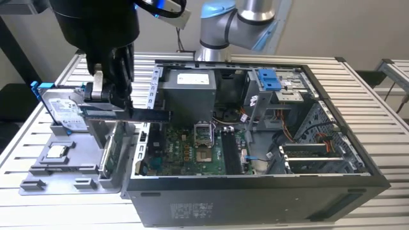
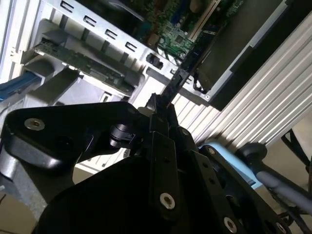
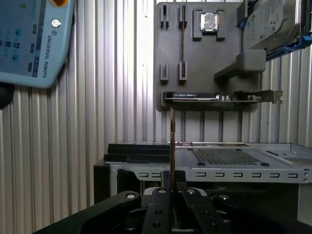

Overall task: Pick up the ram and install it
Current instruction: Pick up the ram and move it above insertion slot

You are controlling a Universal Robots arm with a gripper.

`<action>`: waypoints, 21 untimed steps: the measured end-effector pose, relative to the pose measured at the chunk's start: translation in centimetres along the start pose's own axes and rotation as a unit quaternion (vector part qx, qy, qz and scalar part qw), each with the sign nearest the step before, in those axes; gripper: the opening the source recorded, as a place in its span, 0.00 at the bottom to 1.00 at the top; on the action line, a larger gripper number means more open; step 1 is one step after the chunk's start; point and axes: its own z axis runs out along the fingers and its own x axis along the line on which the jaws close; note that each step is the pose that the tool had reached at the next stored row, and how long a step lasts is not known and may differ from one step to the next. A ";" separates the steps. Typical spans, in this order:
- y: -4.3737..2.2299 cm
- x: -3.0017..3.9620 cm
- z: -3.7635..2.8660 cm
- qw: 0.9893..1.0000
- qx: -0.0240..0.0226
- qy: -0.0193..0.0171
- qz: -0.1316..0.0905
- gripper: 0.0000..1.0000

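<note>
A: Large items?
B: Slatted table; open computer case on it; grey tray alongside.
A: Tool, ram?
B: Tool pinching ram, held level above case's tray-side wall; gripped part hidden by fingers; edge-on in first wrist view.

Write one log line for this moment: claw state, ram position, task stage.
claw: shut on ram | ram: held in air between gray tray and open computer case | stage: not yet installed
</note>
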 end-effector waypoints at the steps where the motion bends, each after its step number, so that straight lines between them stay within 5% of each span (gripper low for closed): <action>1: -0.25 0.00 -0.01 1.000 0.000 0.000 0.000 0.14; 21: -4.87 -0.05 -0.11 1.000 -0.006 0.000 0.000 0.14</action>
